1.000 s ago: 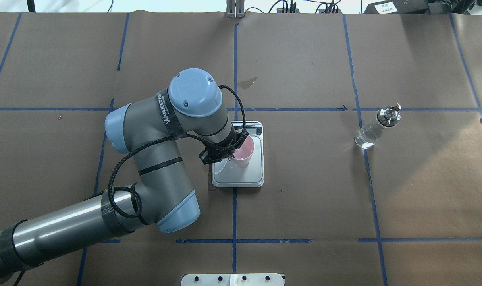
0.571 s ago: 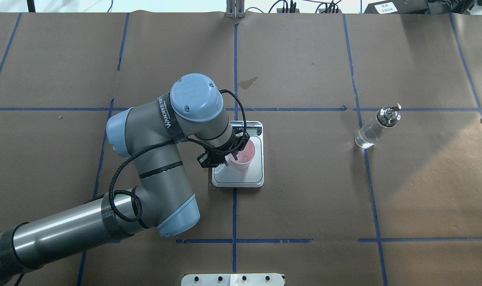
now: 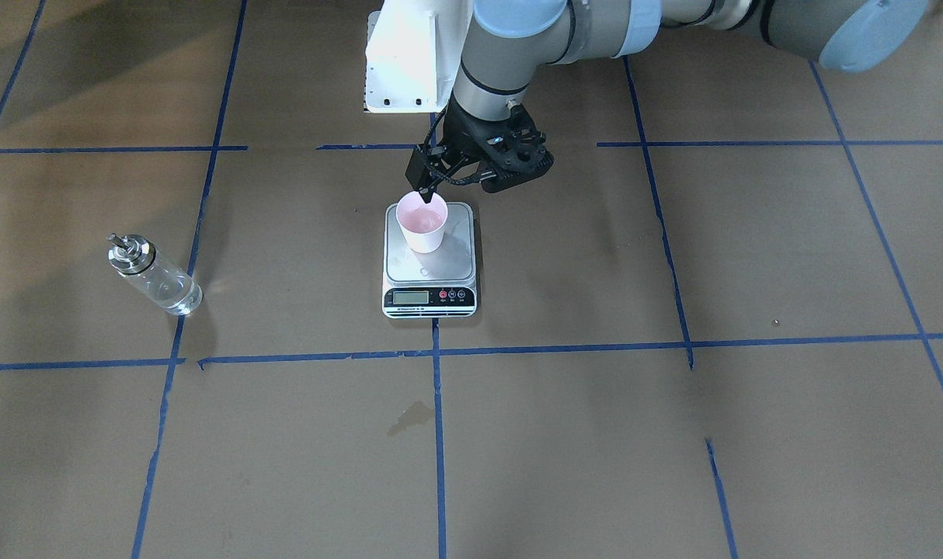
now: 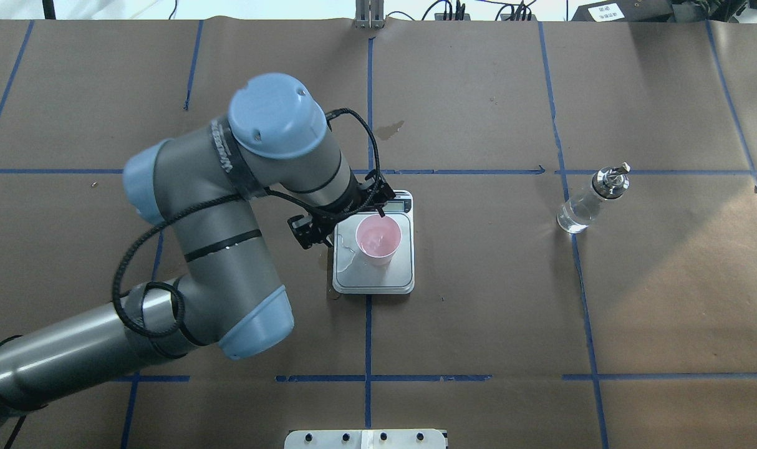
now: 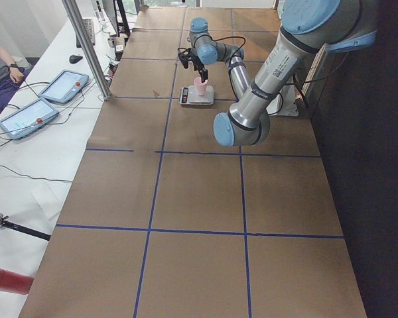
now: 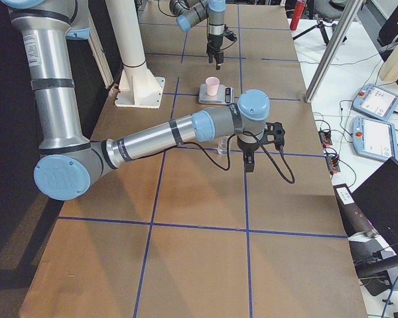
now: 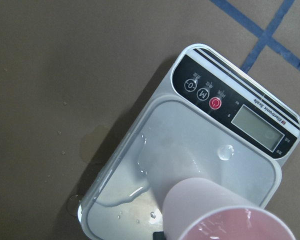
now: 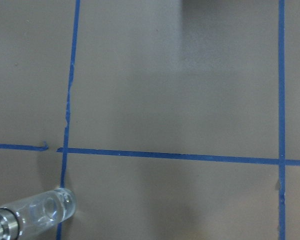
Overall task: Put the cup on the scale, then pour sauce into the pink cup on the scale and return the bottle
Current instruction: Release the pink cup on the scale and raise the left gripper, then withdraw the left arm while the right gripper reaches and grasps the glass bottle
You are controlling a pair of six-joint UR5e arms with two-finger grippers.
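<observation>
On the scale (image 4: 373, 277), the cup (image 4: 378, 237) is standing upright; the left wrist view is revealing puddles (image 7: 125, 194) beside it. The left hand (image 4: 346, 222) is hovering spread at its rim. The bottle (image 4: 587, 202) is standing far right on the tabletop (image 4: 478, 324); only the exterior right view is showing the right hand (image 6: 247, 162), and I cannot tell its grip.
</observation>
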